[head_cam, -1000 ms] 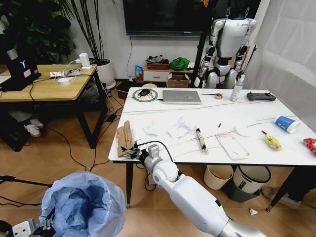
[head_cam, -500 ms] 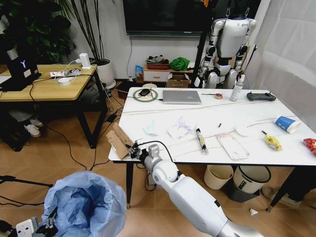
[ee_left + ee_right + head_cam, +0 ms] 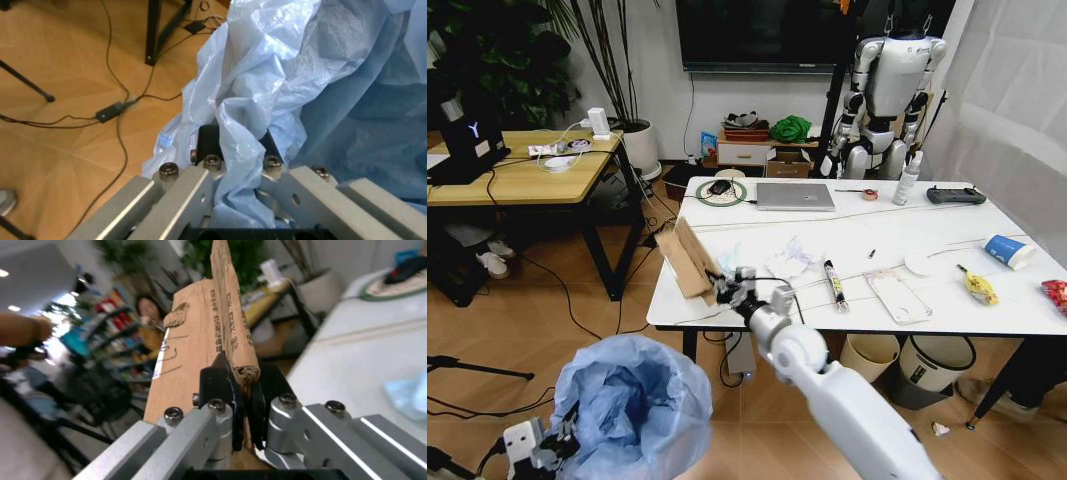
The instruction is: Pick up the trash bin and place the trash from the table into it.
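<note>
- Nearest in the head view, low on the robot's left, the left gripper (image 3: 555, 447) holds the round trash bin wrapped in a baggy light-blue translucent plastic liner (image 3: 632, 405); the bin hangs over the wooden floor, in front of the table's near left corner and apart from it.
- In the left wrist view, the left gripper's (image 3: 235, 150) black fingertips (image 3: 207, 142) are closed tight on a bunched fold of the liner (image 3: 320, 85) at the bin's edge.
- The white right arm reaches up from the lower right of the head view, and the right gripper (image 3: 730, 287) sits above the table's near left edge.
- Its jaws are clamped narrow on the flat brown corrugated cardboard piece (image 3: 687, 259), which is lifted off the tabletop and tilted, its upper end leaning out past the table's left side.
- The right wrist view shows the cardboard (image 3: 200, 355) pinched edge-on between the right gripper's (image 3: 243, 390) two black pads (image 3: 219, 382).
- The large rectangular white marble-look table with thin dark veins and black legs (image 3: 757, 310) carries the rest of the litter: crumpled white tissues (image 3: 789, 258), a black tube (image 3: 833, 282), a clear plastic tray (image 3: 899, 297), a yellow wrapper (image 3: 977, 286) and a blue paper cup (image 3: 1008, 250) on its side.
- Farther back on the table lie a closed grey laptop (image 3: 795, 196) and a round green-rimmed disc (image 3: 721, 191).
</note>
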Tool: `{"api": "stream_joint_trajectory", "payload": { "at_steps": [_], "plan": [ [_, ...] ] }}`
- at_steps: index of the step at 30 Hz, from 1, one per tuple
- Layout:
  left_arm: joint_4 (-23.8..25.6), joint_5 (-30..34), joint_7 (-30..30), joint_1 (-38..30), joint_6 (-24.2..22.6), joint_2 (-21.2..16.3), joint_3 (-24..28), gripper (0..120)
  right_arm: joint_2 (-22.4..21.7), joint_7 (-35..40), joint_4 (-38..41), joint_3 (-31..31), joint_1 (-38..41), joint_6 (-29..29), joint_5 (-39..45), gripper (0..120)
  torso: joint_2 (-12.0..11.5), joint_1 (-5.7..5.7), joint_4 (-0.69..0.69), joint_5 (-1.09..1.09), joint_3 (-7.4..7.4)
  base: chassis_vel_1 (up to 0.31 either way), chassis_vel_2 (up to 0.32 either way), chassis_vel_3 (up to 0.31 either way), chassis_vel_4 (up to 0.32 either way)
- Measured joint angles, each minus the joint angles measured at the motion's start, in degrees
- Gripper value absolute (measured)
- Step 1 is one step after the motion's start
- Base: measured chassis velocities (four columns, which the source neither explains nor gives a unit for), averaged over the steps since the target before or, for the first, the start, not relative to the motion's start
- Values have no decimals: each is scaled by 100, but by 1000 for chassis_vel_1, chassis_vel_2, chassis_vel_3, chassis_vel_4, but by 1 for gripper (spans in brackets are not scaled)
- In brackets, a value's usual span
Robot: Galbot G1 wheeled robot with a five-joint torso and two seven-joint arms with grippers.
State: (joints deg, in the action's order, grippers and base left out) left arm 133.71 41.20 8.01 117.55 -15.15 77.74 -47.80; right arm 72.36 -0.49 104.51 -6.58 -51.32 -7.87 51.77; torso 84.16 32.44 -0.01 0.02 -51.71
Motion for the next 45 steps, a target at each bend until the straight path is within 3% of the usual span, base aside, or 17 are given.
{"api": "stream_joint_trajectory", "payload": {
  "at_steps": [5,9,16,23,38,45],
  "plan": [
    [86,387,189,-79,-229,-97,107,0,-546,-402,755,-139,-350,249,216,1,0,-1,0,0,0,0,0,0,0],
    [182,928,521,-64,-568,-157,180,0,-1025,-817,1332,-594,-539,528,197,1,0,-1,-1,-2,1,0,0,0,0],
    [230,1080,943,-13,-792,-157,194,0,-1199,-990,1499,-1047,-567,752,105,1,0,-1,1,-2,0,0,0,0,0],
    [334,1319,1318,6,-1080,-89,183,0,-1296,-1031,1200,-1825,-728,1128,-519,1,0,-1,1,-3,0,0,0,0,0],
    [425,1477,1400,-101,-1100,-39,25,0,-1243,-1038,982,-1783,-921,1225,-1047,1,0,0,1,-2,0,0,0,0,0],
    [436,1516,1413,-148,-1089,-58,-1,0,-1201,-1028,914,-1748,-1056,1303,-1297,28,0,0,1,-2,0,0,0,0,0]
  ]
}}
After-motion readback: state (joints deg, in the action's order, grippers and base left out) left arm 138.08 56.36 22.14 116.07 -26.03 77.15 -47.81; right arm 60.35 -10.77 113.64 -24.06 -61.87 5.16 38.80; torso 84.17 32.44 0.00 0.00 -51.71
